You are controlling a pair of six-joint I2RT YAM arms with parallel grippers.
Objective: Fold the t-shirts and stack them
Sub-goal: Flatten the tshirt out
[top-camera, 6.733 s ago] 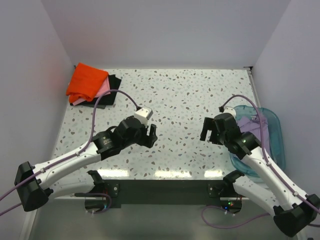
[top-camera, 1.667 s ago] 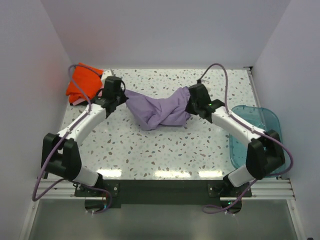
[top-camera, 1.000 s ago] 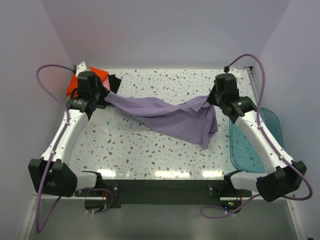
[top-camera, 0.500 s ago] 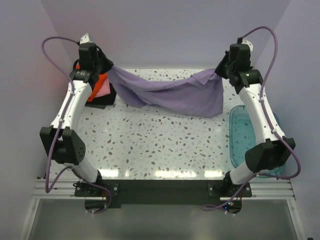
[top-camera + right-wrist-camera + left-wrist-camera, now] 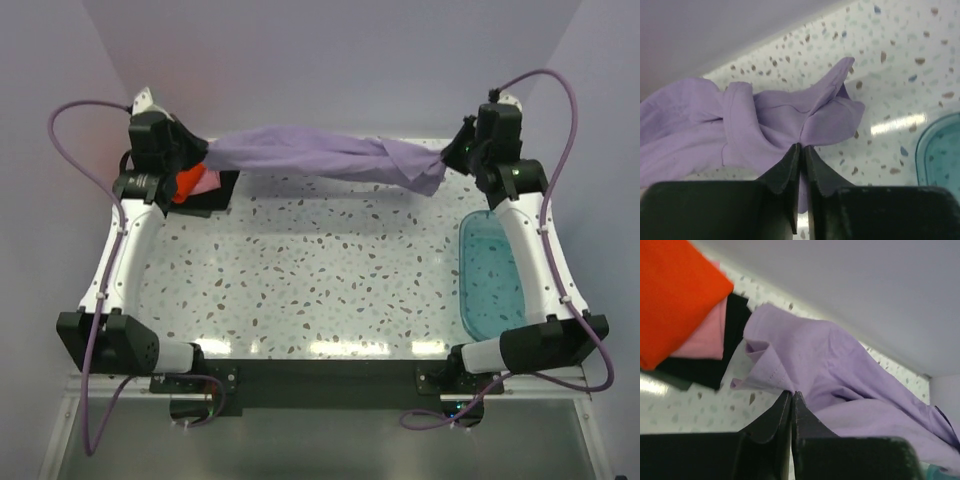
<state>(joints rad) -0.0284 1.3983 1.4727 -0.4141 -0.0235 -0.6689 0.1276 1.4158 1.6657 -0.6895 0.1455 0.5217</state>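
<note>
At far left the left arm hid most of the folded stack, but its wrist camera showed the orange shirt (image 5: 675, 295) over the pink shirt (image 5: 702, 340) over the black shirt (image 5: 725, 350). The left gripper (image 5: 791, 392), jaws pressed together, pinched one end of the lavender shirt (image 5: 320, 155), which stretched above the back of the table (image 5: 330, 270) to the right gripper (image 5: 801, 146), likewise pinching it. The teal bin (image 5: 490, 275) was cropped in the right wrist view.
</note>
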